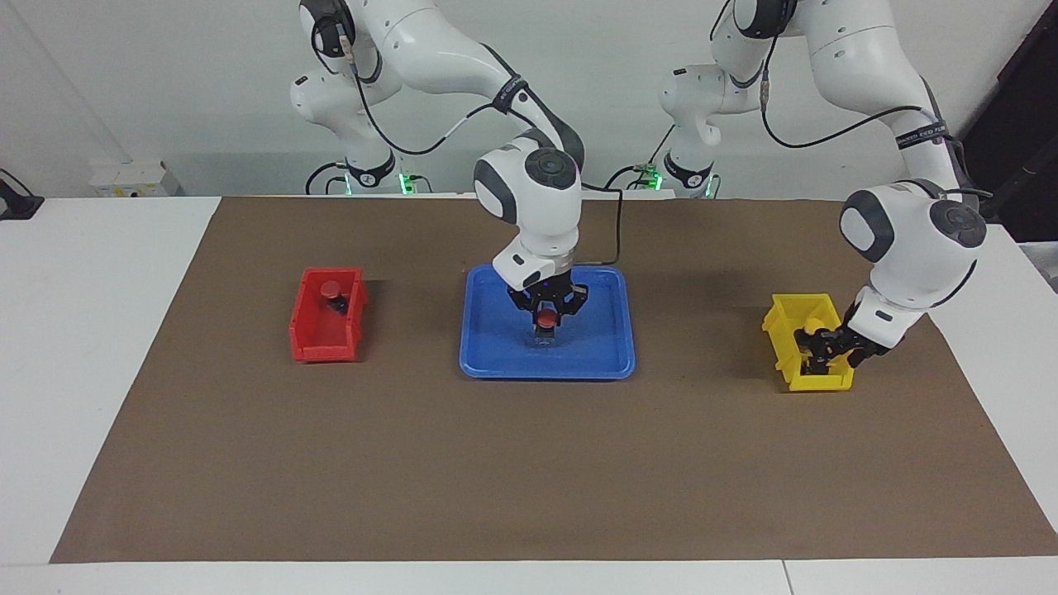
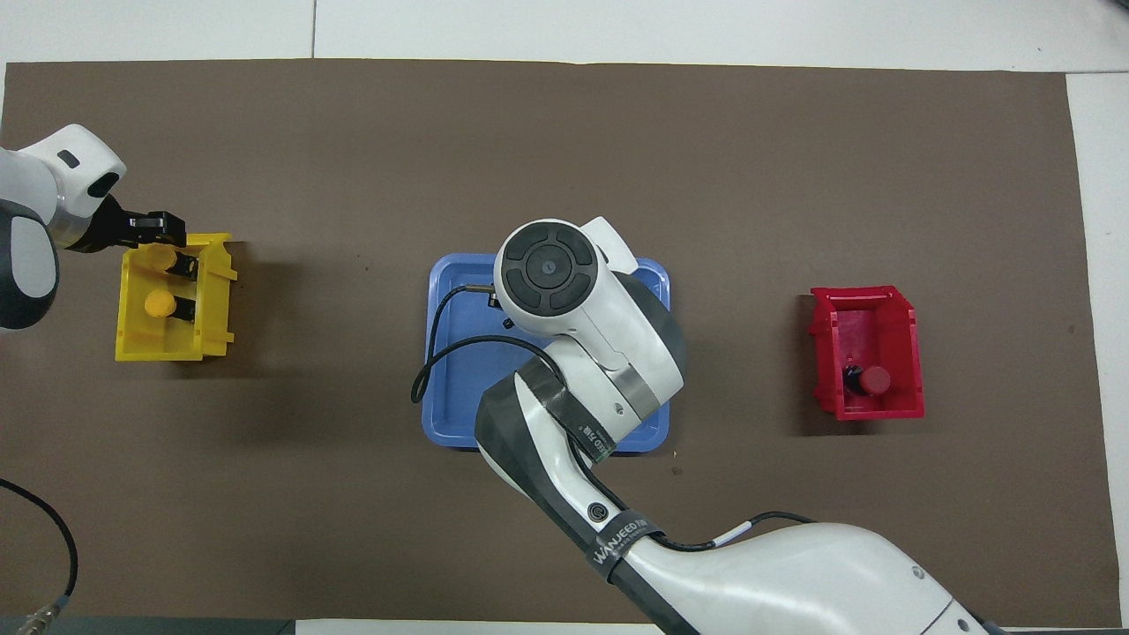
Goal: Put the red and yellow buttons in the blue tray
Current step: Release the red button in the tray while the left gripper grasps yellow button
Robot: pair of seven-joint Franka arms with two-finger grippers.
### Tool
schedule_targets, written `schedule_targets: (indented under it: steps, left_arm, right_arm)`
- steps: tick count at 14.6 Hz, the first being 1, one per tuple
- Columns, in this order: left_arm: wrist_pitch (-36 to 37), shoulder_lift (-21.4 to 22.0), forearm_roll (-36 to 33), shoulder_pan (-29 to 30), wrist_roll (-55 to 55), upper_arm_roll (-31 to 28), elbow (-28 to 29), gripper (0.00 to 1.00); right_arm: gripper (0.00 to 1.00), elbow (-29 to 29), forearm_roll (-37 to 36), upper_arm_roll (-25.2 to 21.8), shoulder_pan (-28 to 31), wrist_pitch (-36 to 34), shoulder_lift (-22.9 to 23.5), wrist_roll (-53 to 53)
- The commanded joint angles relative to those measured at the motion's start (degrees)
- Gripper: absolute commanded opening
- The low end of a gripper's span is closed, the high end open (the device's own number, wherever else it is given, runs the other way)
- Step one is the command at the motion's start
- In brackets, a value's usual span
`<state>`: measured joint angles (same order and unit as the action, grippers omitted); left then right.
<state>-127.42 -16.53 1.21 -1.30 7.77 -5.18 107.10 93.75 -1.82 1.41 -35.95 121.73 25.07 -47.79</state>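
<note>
- Red button (image 1: pixel 545 320) held in the right gripper (image 1: pixel 546 324), jaws closed on its sides, low over the middle of the blue tray (image 1: pixel 496 347); contact with the tray floor not clear from the facing view, hidden under the wrist in the overhead view.
- Cap up, base down: long axis about vertical, in line with the jaws.
- For a good set-down: lower straight until the base meets the tray floor, open the jaws only then, lift straight up to avoid tipping it. Worth keeping it toward the middle, away from the low rim, with room left for three more.
- Second red button (image 2: pixel 869 380) lying in the red bin (image 2: pixel 912 353) toward the right arm's end of the tabletop (image 1: pixel 248 463), apparently on its side, cap pointing toward that end.
- Two yellow buttons (image 2: pixel 160 302) in the yellow bin (image 2: pixel 216 304) toward the left arm's end, both on their sides, long axes running across the bin, caps pointing toward that end.
- Left gripper (image 1: pixel 826 347) down at the yellow bin by the button farther from the robots; jaws' opening and any hold not possible to tell.
- Judged stage: first of four about to be released.
</note>
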Motion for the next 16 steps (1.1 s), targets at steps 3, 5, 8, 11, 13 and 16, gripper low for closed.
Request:
schedule_targets:
  steps: [3, 5, 8, 11, 13, 16]
  left_arm:
    - [-1.5, 2.6, 0.9, -0.6, -0.5, -0.5, 3.8, 0.64]
    - [-1.5, 2.6, 0.9, -0.6, -1.3, -0.5, 3.9, 0.17]
    - [-0.8, 2.5, 0.9, -0.6, -1.5, -0.5, 3.0, 0.02]
    - [6.6, 1.8, 0.7, -1.7, -3.3, -0.6, -4.2, 0.02]
    - [16.7, 2.3, 0.5, -1.9, -3.4, -0.5, -12.0, 0.02]
    - [19.2, 0.5, 0.8, -8.1, -17.1, 0.3, -18.3, 0.02]
  right_arm:
    - [0.27, 4.6, -1.5, -0.3, -0.1, 2.5, -2.2, -0.8]
    - [0.36, 6.5, -1.5, -0.3, -0.1, 4.7, -2.7, -0.9]
    - [0.71, 4.4, -1.5, -0.5, 0.4, 4.7, -2.7, -0.6]
    - [0.71, 2.0, -1.5, -0.5, 3.7, -0.3, -7.3, 2.2]
    - [0.71, 6.3, -1.3, -0.5, 6.8, -5.3, -14.9, 8.5]
    - [0.71, 23.7, 0.3, -0.5, 15.1, -6.2, -30.8, 26.0]
